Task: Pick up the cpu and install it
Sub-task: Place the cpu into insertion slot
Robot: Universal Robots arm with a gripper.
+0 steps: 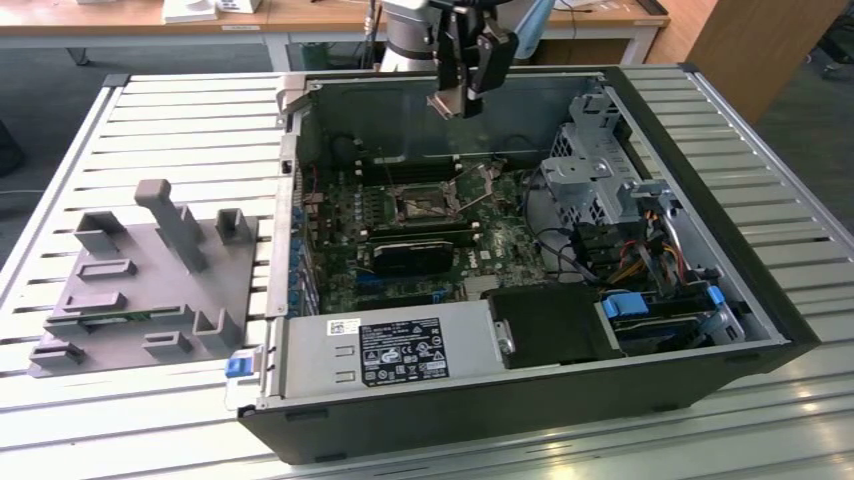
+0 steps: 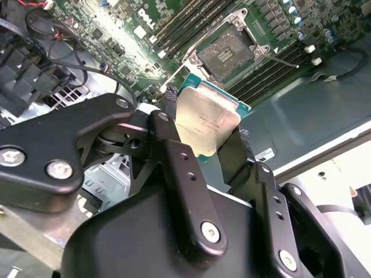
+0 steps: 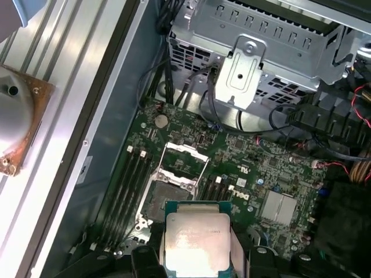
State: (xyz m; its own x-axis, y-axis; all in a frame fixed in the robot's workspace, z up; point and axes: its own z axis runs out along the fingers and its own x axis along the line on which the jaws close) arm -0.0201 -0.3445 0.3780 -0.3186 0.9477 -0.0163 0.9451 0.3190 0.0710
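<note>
**Slatted bench [image 1: 174, 120], open case [image 1: 534, 395]: cpu [image 3: 196, 240] in my jaws**

Bench carries the case, with the grey tray [image 1: 147, 285] beside it on the exterior view's left. My gripper [image 2: 204, 123] pinches the cpu by two opposite edges, jaws pressed against it, its metal lid showing in both wrist views. I hang above the motherboard [image 3: 243, 165] inside the case. Black socket [image 3: 169, 188] sits below the chip, its frame lifted open; cpu apart from it, not seated
</note>
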